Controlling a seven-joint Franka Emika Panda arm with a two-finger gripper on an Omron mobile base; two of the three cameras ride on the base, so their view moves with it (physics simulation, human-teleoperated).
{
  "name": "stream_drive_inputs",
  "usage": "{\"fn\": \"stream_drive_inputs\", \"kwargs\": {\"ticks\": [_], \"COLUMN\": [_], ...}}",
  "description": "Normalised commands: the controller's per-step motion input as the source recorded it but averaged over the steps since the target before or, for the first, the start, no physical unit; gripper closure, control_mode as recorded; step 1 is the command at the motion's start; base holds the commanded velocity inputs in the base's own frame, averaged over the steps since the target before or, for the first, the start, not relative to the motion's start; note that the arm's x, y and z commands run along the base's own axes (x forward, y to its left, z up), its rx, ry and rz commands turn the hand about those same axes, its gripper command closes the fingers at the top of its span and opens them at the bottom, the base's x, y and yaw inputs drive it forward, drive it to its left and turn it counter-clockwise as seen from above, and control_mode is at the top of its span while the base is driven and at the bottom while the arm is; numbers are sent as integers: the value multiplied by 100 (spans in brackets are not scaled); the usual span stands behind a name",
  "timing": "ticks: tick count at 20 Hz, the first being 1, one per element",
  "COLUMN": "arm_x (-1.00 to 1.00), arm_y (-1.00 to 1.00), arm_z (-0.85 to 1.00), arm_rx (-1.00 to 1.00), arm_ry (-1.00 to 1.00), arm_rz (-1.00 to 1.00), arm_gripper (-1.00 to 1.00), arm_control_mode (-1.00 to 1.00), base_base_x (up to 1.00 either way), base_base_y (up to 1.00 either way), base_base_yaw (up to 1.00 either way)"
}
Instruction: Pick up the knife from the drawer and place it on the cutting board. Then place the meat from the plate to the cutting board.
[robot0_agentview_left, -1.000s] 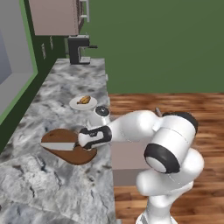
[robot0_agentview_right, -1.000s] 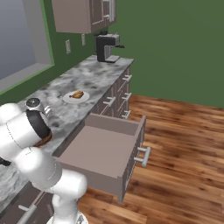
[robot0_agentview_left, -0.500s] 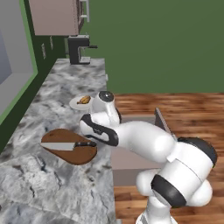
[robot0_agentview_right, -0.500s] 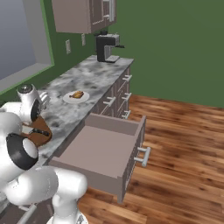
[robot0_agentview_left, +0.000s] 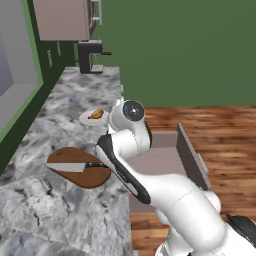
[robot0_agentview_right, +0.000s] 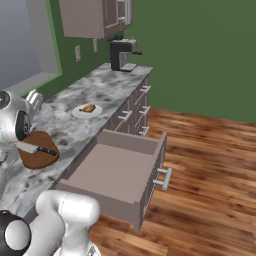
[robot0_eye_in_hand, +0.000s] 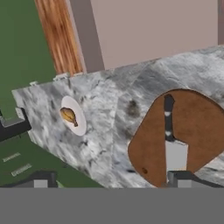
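The knife (robot0_agentview_left: 75, 166) (robot0_agentview_right: 37, 148) (robot0_eye_in_hand: 171, 140) lies flat on the dark reddish-brown cutting board (robot0_agentview_left: 85, 177) (robot0_agentview_right: 30, 160) (robot0_eye_in_hand: 199, 127), black handle toward the counter's front edge. The meat (robot0_agentview_left: 96, 114) (robot0_agentview_right: 89, 107) (robot0_eye_in_hand: 68, 115) rests on the small white plate (robot0_agentview_left: 86, 120) (robot0_agentview_right: 80, 113) (robot0_eye_in_hand: 78, 124), farther along the counter. The mauve-brown drawer (robot0_agentview_left: 160, 157) (robot0_agentview_right: 117, 170) (robot0_eye_in_hand: 153, 30) stands pulled out and looks bare inside. My gripper (robot0_eye_in_hand: 109, 180) hangs high over the counter between board and plate, open, with nothing between its fingertips (robot0_eye_in_hand: 179, 176).
A black coffee machine (robot0_agentview_left: 90, 56) (robot0_agentview_right: 123, 54) stands at the counter's far end under a wall cabinet (robot0_agentview_left: 62, 20). The marble counter (robot0_agentview_left: 75, 95) runs along the green wall. Wood floor (robot0_agentview_right: 210, 165) lies beside the open drawer.
The arm has lifted off the cutting board and swung upward, toward the plate side. The knife stays on the board and the gripper stays open.
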Motion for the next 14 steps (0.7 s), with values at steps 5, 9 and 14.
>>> {"fn": "stream_drive_inputs", "kwargs": {"ticks": [5,9,14], "arm_x": [-33,-25,0], "arm_y": [-15,-17,0], "arm_z": [0,0,0], "arm_rx": [0,0,0], "arm_ry": [-5,0,0], "arm_rz": [0,0,0], "arm_gripper": [-100,-100,-100], "arm_control_mode": [-100,100,100], "base_base_x": [0,-75,-58], "base_base_y": [0,-70,-100], "base_base_yaw": [0,0,0]}}
